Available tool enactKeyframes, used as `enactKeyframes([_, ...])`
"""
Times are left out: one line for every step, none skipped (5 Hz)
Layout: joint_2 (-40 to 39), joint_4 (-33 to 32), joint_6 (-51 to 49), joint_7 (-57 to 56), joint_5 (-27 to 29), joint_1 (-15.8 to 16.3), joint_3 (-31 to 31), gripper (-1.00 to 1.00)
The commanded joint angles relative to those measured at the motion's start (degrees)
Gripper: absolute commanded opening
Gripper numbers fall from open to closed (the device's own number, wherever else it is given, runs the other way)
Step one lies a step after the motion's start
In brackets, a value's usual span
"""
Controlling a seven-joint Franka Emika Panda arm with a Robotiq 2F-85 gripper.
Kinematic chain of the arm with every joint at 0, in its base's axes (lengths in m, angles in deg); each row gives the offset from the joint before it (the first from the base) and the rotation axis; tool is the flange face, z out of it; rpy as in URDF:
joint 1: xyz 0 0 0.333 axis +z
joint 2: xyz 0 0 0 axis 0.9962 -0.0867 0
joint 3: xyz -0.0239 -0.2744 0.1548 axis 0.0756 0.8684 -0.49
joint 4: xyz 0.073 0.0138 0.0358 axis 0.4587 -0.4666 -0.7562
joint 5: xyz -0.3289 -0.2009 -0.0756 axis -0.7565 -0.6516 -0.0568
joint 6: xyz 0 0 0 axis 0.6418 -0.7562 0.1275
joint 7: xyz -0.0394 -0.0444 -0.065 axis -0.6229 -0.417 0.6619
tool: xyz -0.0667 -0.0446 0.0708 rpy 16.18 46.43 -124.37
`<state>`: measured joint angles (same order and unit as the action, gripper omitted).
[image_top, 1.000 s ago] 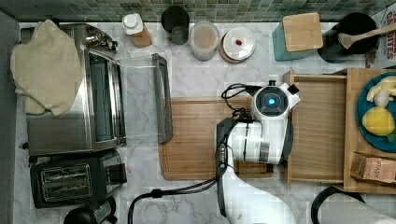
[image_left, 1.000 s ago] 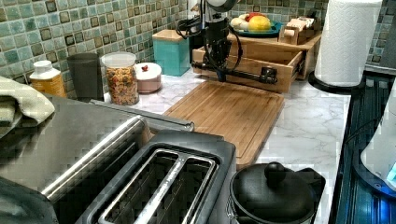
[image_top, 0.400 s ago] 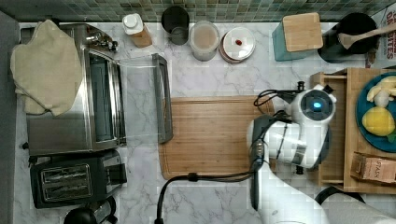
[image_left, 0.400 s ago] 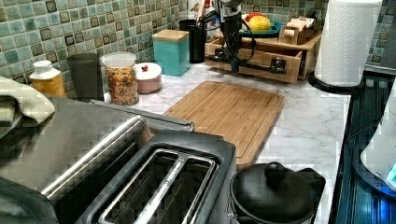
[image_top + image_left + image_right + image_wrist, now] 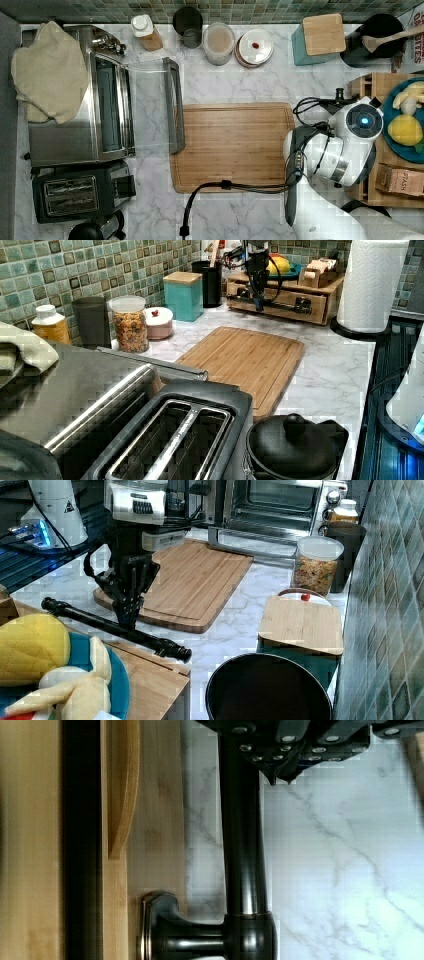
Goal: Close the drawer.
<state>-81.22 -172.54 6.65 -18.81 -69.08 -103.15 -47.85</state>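
The drawer sits slightly open in its bamboo organizer; its dark bar handle runs crosswise just under your gripper (jaws together, tips at the bar), the drawer front just beyond the bar.

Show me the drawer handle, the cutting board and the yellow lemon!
drawer handle point(image 5: 111, 623), right view, middle of the dark bar.
cutting board point(image 5: 232, 145), top view, centre of its surface.
lemon point(image 5: 405, 129), top view, its middle.

The brown packet reads "STASH"; other print is illegible.
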Motion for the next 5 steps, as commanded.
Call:
enactKeyframes([-1.1,15.2,-2.8,-1.8,-4.4,-7.0,10.8,-1.00])
enactKeyframes([-1.3,18.1,-6.0,-1.8,-5.6,-6.7,11.2,-1.00])
enactKeyframes([-1.3,18.1,-6.0,-1.9,-5.5,-6.5,11.4,-1.00])
enactKeyframes([-1.3,18.1,-6.0,-1.9,-5.4,-6.4,11.5,-1.00])
enactKeyframes([-1.3,18.1,-6.0,-1.9,-5.4,-6.4,11.5,-1.00])
